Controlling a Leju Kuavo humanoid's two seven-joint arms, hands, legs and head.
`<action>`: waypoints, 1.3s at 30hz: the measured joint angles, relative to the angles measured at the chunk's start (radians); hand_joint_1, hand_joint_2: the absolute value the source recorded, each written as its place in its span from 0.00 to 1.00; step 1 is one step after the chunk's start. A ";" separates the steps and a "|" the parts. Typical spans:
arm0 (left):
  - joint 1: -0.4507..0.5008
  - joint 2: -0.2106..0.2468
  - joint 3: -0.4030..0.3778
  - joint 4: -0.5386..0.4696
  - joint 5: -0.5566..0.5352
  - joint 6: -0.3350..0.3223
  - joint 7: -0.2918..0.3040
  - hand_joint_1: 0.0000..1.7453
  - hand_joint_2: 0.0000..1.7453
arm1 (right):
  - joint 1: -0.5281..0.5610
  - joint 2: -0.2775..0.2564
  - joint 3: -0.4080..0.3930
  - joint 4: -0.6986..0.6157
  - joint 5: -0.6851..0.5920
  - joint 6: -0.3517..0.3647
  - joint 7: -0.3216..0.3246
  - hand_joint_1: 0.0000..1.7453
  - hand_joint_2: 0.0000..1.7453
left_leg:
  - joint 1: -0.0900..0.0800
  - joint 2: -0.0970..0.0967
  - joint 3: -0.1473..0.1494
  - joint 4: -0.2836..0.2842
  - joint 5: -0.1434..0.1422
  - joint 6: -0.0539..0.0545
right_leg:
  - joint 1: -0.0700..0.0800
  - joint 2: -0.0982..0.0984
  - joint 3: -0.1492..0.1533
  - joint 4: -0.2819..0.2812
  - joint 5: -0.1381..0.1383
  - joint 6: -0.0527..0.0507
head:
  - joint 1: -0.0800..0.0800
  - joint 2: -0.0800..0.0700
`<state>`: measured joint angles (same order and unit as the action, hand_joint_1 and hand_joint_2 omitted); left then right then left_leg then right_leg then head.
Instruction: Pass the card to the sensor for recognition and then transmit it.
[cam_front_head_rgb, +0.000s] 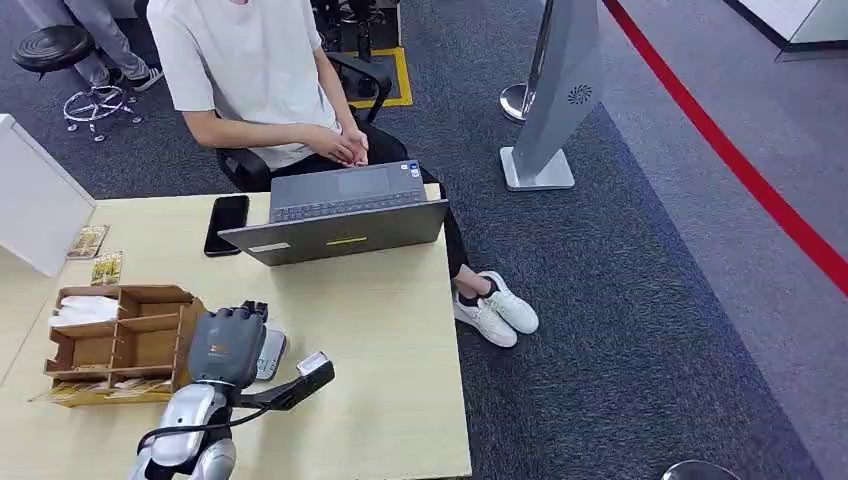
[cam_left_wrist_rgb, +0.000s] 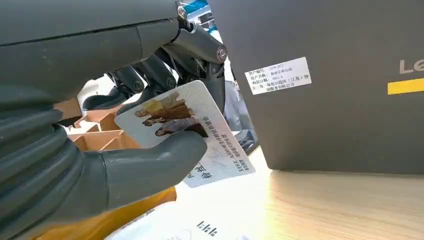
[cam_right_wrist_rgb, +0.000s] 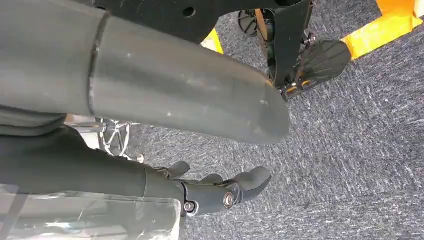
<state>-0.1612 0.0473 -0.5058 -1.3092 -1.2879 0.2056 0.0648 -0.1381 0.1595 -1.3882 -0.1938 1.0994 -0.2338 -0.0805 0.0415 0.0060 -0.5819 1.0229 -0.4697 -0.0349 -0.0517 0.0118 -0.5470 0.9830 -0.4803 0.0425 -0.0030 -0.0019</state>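
Left hand (cam_left_wrist_rgb: 125, 165) pinches the card (cam_left_wrist_rgb: 200, 135) near the table's (cam_front_head_rgb: 400, 400) middle, just beside the organizer (cam_front_head_rgb: 120, 340).

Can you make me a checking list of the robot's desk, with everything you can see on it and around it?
Surface: pale wooden table, mostly bare near its right edge.
Job's things: card pinched by the left robot hand; white sensor lies flat just beside that hand.
Clutter: wooden organizer, grey laptop, black phone, two small packets.
Robot hands: left robot hand holds the card; right robot hand hangs over the carpet, holding nothing.
Cables: black cable along the left arm.
Surroundings: seated person, white divider, grey stand, red barrier belt.
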 joint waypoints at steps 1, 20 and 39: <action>0.000 0.001 0.000 0.000 0.000 -0.001 0.000 1.00 1.00 | 0.000 0.000 -0.001 0.000 0.000 0.000 0.000 0.00 0.00 | 0.000 0.000 0.000 0.000 0.000 0.000 | 0.000 0.000 0.000 0.000 0.000 0.000 | 0.000 0.000; -0.051 0.037 -0.053 0.107 -0.018 -0.123 0.036 1.00 1.00 | 0.000 -0.002 -0.009 0.000 0.018 -0.004 0.015 0.00 0.00 | 0.000 0.000 0.000 0.000 0.000 0.000 | 0.000 -0.001 0.001 0.000 0.000 0.000 | 0.000 0.000; -0.077 0.039 -0.048 -0.061 -0.069 0.151 0.054 1.00 1.00 | 0.001 -0.003 -0.011 0.000 0.037 -0.004 0.014 0.00 0.00 | 0.000 -0.001 0.000 0.000 0.000 0.000 | 0.000 -0.001 0.001 0.000 0.000 0.000 | 0.000 0.000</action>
<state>-0.2382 0.0862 -0.5535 -1.3704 -1.3566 0.3563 0.1190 -0.1373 0.1560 -1.3993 -0.1938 1.1361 -0.2377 -0.0668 0.0414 0.0047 -0.5823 1.0229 -0.4692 -0.0346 -0.0518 0.0106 -0.5463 0.9832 -0.4802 0.0425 -0.0027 -0.0019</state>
